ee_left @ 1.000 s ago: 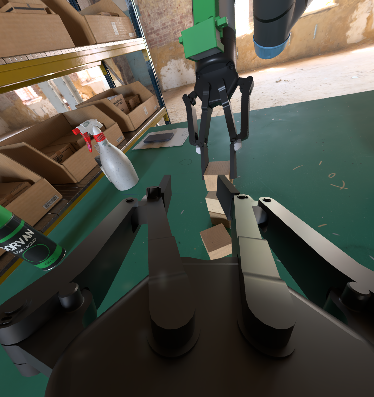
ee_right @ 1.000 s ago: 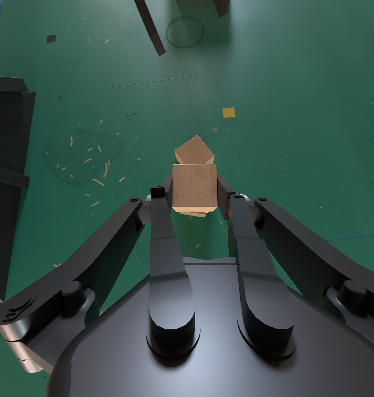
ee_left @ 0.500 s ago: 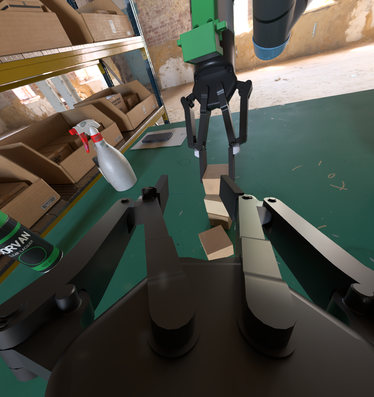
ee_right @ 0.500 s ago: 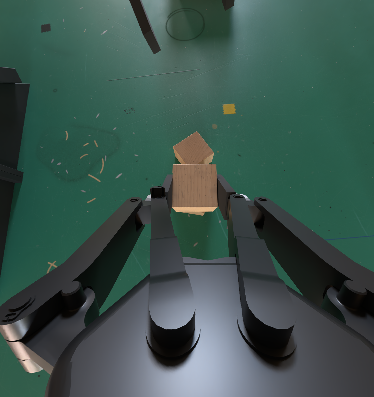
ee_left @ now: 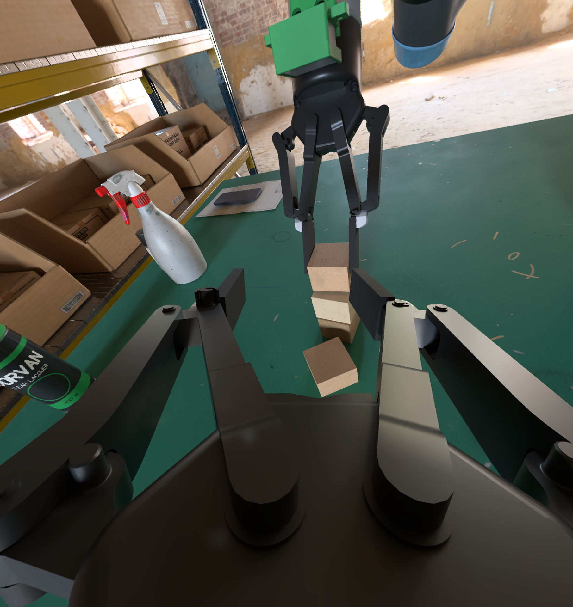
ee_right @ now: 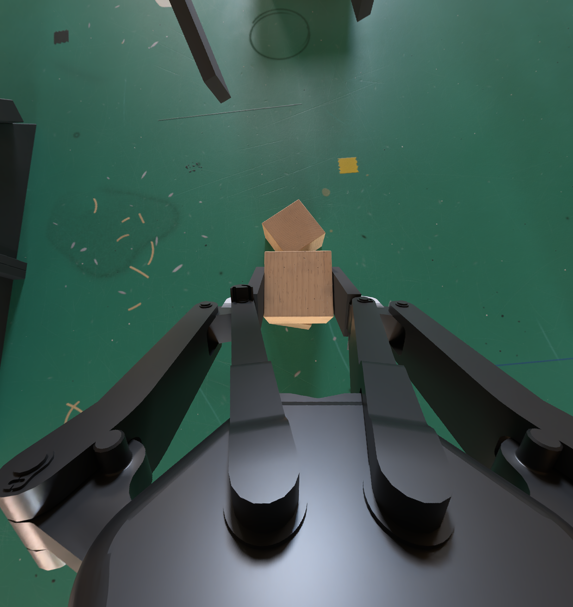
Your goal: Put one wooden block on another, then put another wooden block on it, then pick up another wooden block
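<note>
Fingers (ee_right: 344,297) of the right gripper (ee_right: 298,289) clamp the top wooden block (ee_right: 297,284), seated on a three-high stack (ee_left: 332,308) on the green worktop (ee_left: 475,230). Fourth block (ee_left: 330,366) lies loose just beside the stack base. Left gripper (ee_left: 298,295) hangs near, fingers spread wide, empty. Spray bottle (ee_left: 170,239) stands well apart, by the shelving.

Three stacked blocks (ee_left: 331,289); fourth block (ee_left: 330,366) beside.
</note>
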You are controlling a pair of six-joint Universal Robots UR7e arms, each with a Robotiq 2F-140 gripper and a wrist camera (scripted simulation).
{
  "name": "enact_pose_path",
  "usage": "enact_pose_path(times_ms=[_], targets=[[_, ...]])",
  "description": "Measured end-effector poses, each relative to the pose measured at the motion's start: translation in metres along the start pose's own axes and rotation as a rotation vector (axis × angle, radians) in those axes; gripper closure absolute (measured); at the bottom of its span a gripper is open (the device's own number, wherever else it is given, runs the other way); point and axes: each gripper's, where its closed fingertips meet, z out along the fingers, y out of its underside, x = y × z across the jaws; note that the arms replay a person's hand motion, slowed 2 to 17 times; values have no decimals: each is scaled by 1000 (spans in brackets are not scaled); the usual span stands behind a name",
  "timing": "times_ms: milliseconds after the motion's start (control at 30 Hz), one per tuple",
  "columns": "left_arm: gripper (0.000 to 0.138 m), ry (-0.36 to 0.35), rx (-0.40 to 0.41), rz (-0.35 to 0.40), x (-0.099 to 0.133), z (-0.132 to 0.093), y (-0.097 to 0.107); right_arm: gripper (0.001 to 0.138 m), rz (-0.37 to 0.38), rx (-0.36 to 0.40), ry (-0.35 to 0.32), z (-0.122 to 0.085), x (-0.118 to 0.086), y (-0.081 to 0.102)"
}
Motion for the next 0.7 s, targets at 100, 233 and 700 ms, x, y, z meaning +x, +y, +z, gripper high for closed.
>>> enact_pose_path(times_ms=[100, 233, 700], targets=[[52, 5, -11, -4, 1, 2, 2, 80, -6, 1, 8, 0, 0, 0], [52, 16, -28, -12, 2, 3, 5, 66, -6, 8, 9, 1, -1, -1], [53, 134, -244, -63, 21, 14, 43, 52, -6, 32, 51, -10, -1, 3]])
